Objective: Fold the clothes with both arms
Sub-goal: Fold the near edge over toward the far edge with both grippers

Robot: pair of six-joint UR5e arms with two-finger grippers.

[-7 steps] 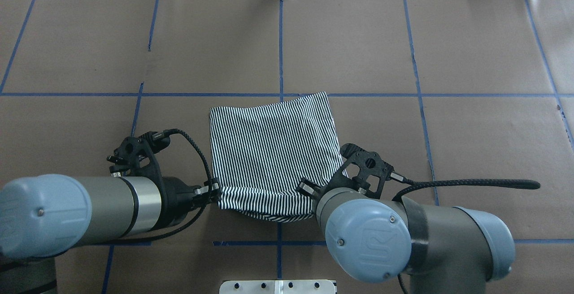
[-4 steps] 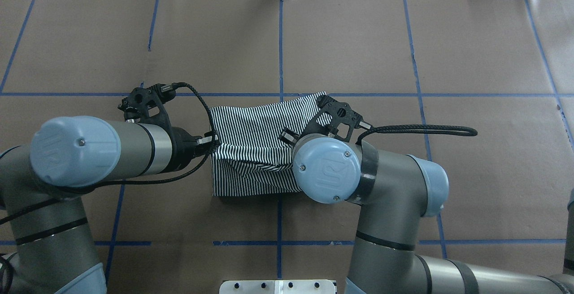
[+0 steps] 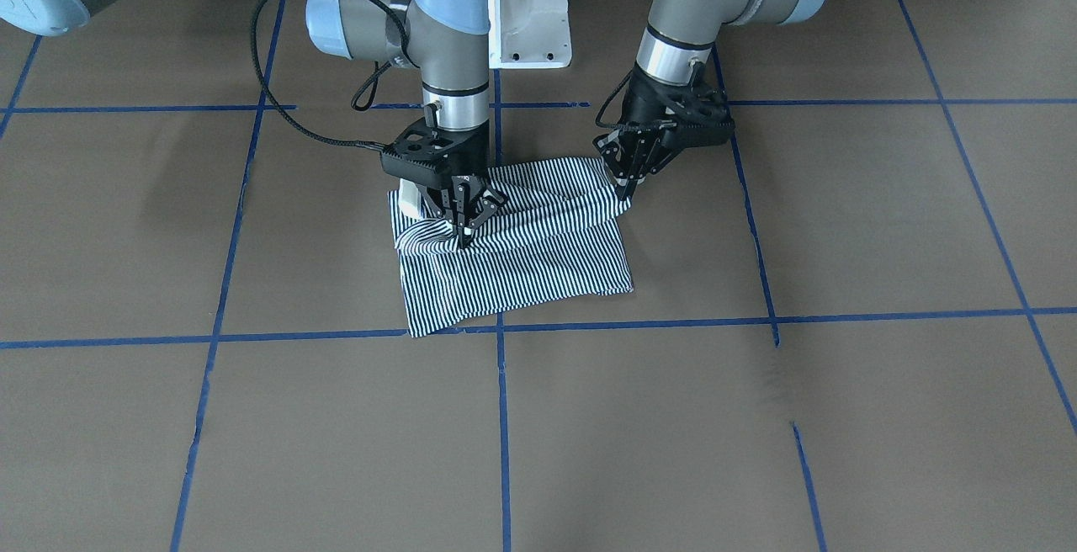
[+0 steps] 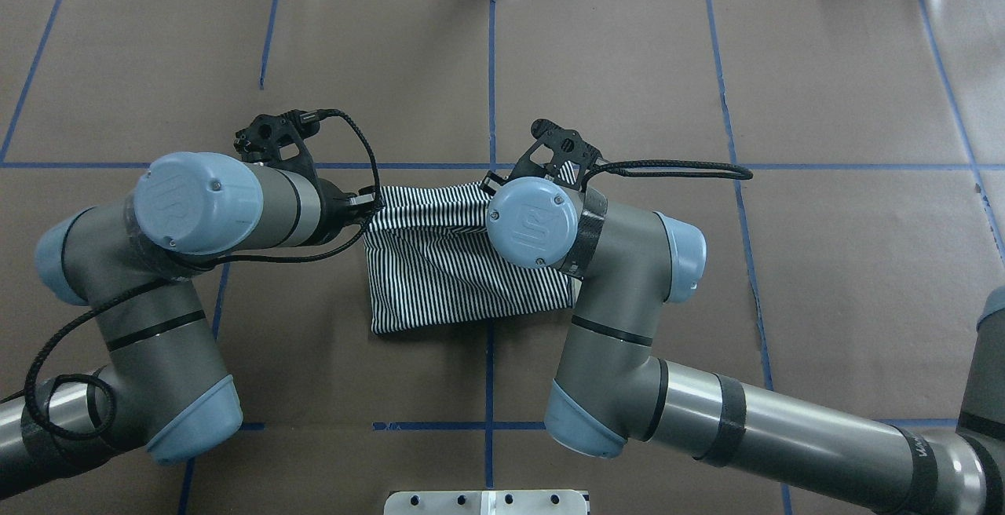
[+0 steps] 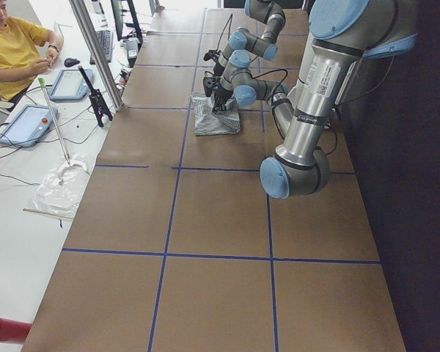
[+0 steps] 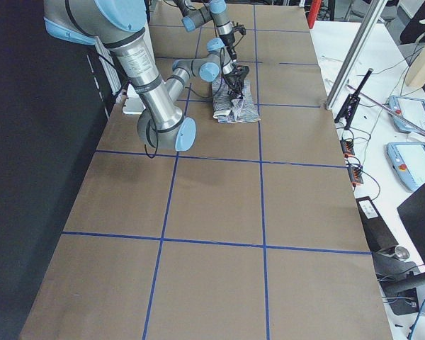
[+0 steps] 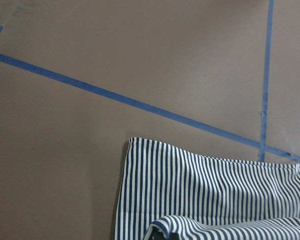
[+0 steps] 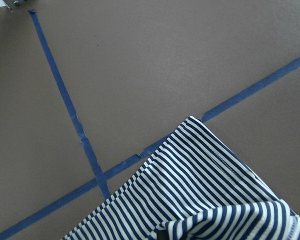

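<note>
A second ago both claws held the near hem of the shirt (image 4: 463, 279) on the robot's side of the table (image 4: 848, 279), with the cloth spread flat out to the far tape line (image 4: 848, 166). Since then they have carried that hem forward and down. It is now held raised over the rest of the shirt, toward its far edge, so the cloth lies doubled. The left claw (image 4: 374, 205) is pinching the left end of the lifted hem. The right claw (image 3: 464, 230) is pinching the right end, its fingers pressed together on a bunch of striped cloth. Between them the hem sags and wrinkles. The shirt sits mid-table, across the centre tape line. The new fold forms its near edge, which slants slightly and comes nearer the robot on the left. The lower layer's far right corner just reaches the far tape line, while the far left corner stops short of it. The left arm (image 4: 196, 213) has swung forward with its elbow out to the left, and the right arm (image 4: 628, 264) reaches in from the near right. Bare brown table lies open all round: wide to the left and right, wide beyond the far line, and a narrower strip between the fold and the white plate (image 4: 487, 502) at the near edge.
</note>
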